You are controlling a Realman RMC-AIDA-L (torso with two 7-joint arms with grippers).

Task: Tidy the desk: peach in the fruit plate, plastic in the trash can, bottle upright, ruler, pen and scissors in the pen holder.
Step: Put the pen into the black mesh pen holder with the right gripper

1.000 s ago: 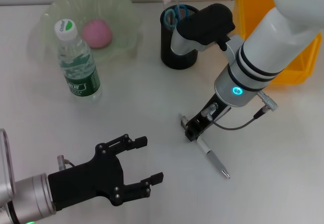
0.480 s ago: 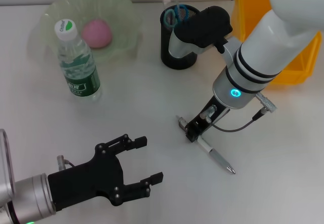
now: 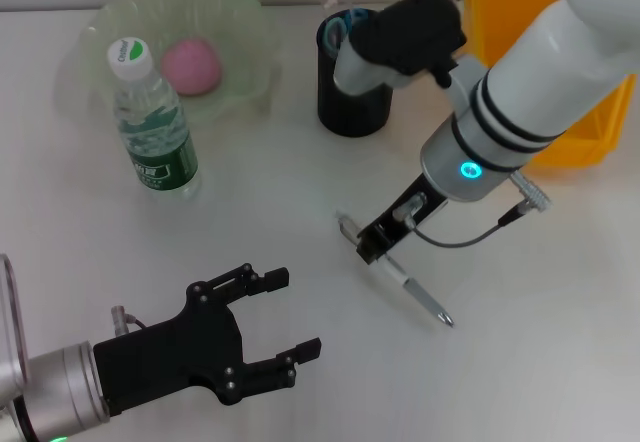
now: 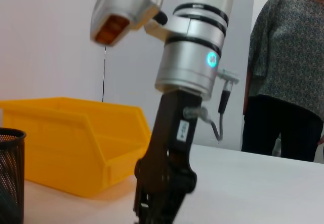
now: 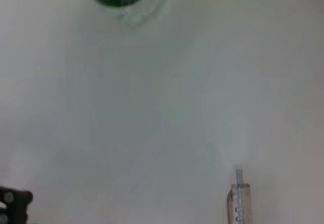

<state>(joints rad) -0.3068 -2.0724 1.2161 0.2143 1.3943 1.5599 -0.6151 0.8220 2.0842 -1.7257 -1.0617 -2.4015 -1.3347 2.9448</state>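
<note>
1. The pen (image 3: pixel 412 292) is the thing in hand: it slants across the bare white desk (image 3: pixel 250 202) near the middle, its upper end at the right gripper (image 3: pixel 368 246) and its tip pointing toward the robot's right. Whether that tip rests on the desk or is just clear of it I cannot tell.

2. The right gripper's fingers are closed on the pen's upper end, and the arm reaches down steeply from above, probably so the pen can be carried tip-down and dropped into a narrow opening. The right wrist view shows the pen's end (image 5: pixel 238 198) against plain desk.

3. The pen holder (image 3: pixel 350 77), a black mesh cup, stands behind the gripper, near the yellow bin (image 3: pixel 565 112). Blue scissors handles (image 3: pixel 340 30) poke out of it, so that item looks done, and the pen's trip is short.

4. Farther out, the peach (image 3: pixel 190 64) already sits in the pale green fruit plate (image 3: pixel 235 12), and the bottle (image 3: pixel 150 122) stands upright just in front of it; both look settled.

5. The left gripper (image 3: pixel 285 337) hovers low over the near desk, fingers spread and holding nothing, well apart from the pen, seemingly parked out of the way.

6. A person (image 4: pixel 286 72) stands beyond the table in the left wrist view, no part of the work
</note>
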